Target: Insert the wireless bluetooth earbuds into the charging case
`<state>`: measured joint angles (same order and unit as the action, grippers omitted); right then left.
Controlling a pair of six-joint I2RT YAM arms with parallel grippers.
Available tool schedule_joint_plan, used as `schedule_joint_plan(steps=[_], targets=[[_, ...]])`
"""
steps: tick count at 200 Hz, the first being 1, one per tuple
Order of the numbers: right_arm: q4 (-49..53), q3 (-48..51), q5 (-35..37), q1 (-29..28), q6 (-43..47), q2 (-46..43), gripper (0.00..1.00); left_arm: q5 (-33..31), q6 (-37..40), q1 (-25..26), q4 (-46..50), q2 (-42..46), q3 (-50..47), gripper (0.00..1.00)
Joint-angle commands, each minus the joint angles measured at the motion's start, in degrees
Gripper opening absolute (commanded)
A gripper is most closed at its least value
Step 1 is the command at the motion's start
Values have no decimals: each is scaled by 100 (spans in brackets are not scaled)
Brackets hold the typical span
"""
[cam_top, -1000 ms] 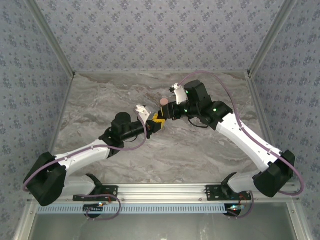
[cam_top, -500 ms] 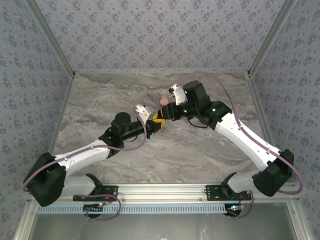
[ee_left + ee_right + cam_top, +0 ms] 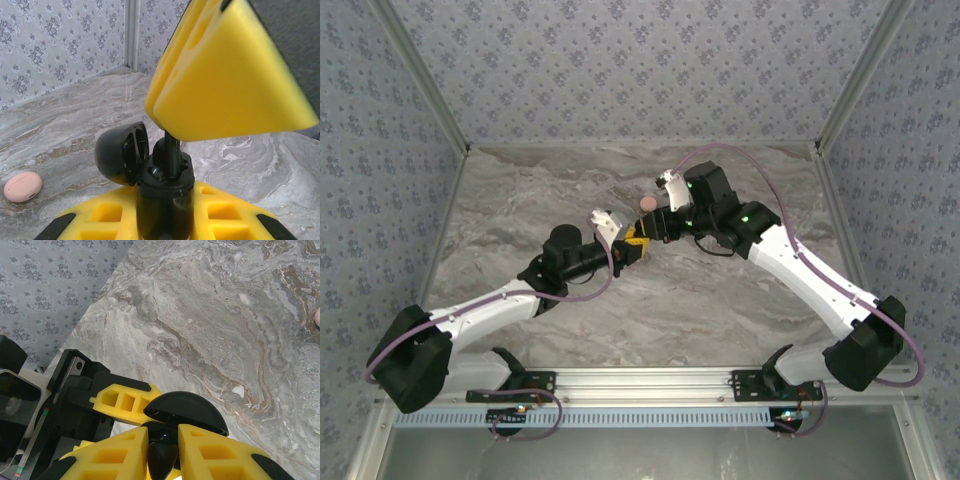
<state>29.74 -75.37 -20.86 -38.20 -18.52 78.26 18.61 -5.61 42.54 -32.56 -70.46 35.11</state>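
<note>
The black charging case [image 3: 165, 192] stands upright between the yellow fingers of my left gripper [image 3: 165, 217], which is shut on it. Its domed lid [image 3: 120, 152] is swung open to the left. A black earbud [image 3: 172, 150] has its lower end down in the case's socket and its top pinched by my right gripper's yellow fingers [image 3: 225, 75]. In the right wrist view my right gripper [image 3: 163, 440] is shut on the earbud [image 3: 162, 457], just in front of the open lid [image 3: 187, 412]. From above, the left gripper [image 3: 633, 246] and the right gripper [image 3: 654, 227] meet mid-table.
A pale pink rounded object [image 3: 646, 204] lies on the marble table [image 3: 520, 200] just behind the grippers; it is also at the left of the left wrist view [image 3: 22, 186]. Patterned walls enclose the table on three sides.
The right arm has shifted very slightly; both grippers stay together at the case.
</note>
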Motion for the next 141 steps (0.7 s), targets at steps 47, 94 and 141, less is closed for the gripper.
schedule_joint_plan(steps=[47, 94, 141], targets=[[182, -145, -67, -48, 115, 91, 24, 53, 199, 43, 93, 219, 215, 22], [162, -102, 54, -66, 44, 121, 24, -112, 121, 42, 112, 101, 245, 22], [325, 140, 690, 185, -241, 124, 30, -851, -81, 38, 515, 40, 242, 22]])
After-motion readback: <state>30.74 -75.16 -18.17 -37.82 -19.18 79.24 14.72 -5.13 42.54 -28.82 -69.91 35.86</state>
